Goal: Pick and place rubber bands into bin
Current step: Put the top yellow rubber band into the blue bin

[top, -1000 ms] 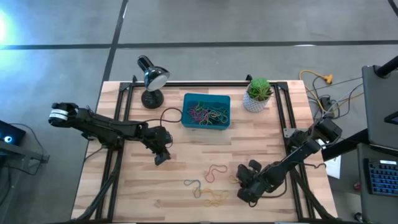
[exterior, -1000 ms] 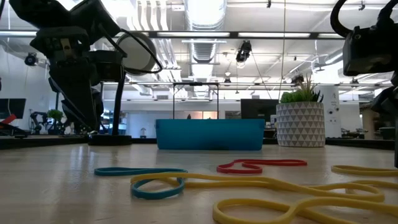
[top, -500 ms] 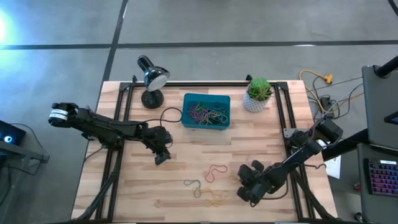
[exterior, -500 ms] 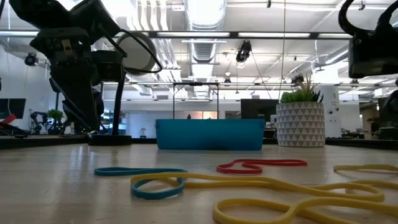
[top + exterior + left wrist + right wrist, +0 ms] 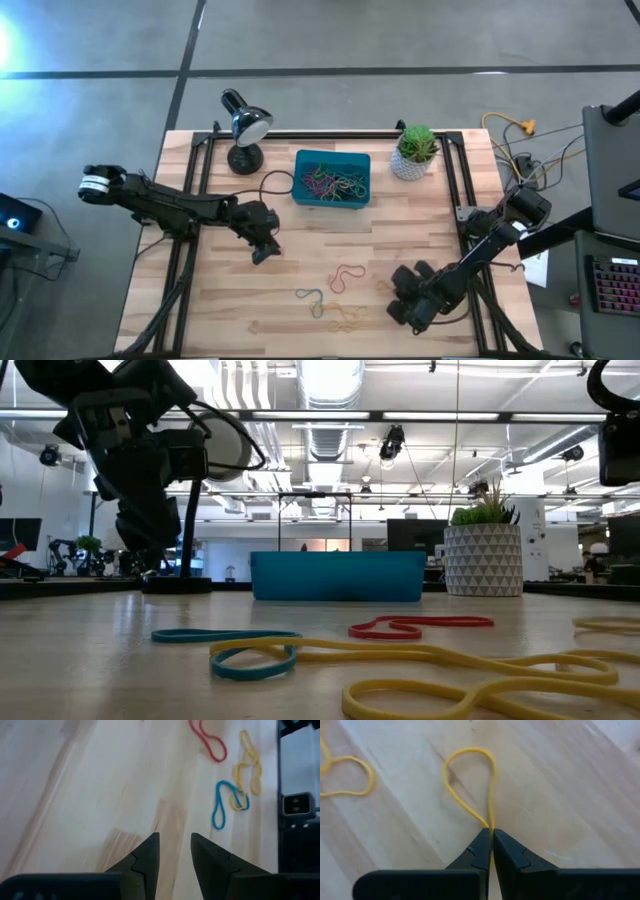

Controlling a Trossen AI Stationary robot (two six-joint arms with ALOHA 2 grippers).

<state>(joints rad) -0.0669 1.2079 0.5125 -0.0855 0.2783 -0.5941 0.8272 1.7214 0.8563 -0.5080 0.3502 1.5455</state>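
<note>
Right tool pinches a thin yellow rubber band at lower right; loose bands left of it; left tool slightly parted, empty.

My right hand pinches a yellow band; red, blue, yellow rubber bands lie loose; teal bin holds many.

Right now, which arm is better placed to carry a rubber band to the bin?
The right. Its right gripper is shut on a yellow rubber band, so it probably only needs to lift and travel to the bin. The left gripper holds nothing, above bare table.
</note>
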